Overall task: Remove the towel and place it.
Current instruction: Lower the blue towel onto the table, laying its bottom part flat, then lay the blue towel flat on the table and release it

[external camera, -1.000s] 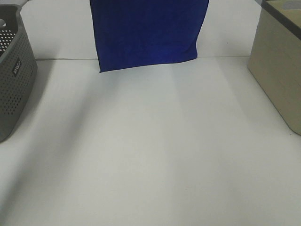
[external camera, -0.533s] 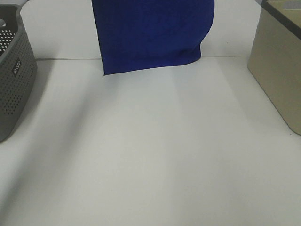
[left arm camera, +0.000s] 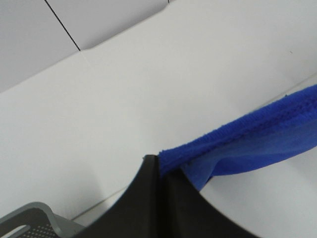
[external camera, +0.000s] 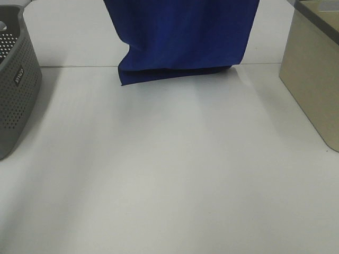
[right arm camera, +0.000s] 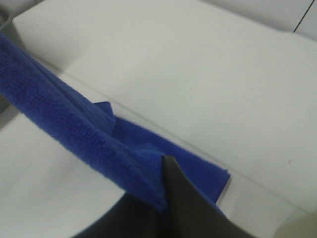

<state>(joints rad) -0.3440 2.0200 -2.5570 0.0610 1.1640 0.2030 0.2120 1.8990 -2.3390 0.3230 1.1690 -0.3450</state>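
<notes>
Towel [external camera: 180,37] is hanging as a sheet between the 2 arms, over the far part of the table [external camera: 169,174]. Its bottom hem is touching down there and buckling into a low fold.

Left gripper [left arm camera: 161,171] is clamping 1 top corner and right gripper [right arm camera: 163,198] is clamping the other (only dark finger bodies show in the wrist views, so the bite is probably shallow, right at the hem).

Step in hand, as judged: laying the towel flat. To do it well, both arms should be travelling toward the near side together while lowering. The top edge should be held taut and level, so the cloth is unrolling rather than piling up.

The clear lane is lying between grey basket [external camera: 16,84] and beige box [external camera: 312,79].
</notes>
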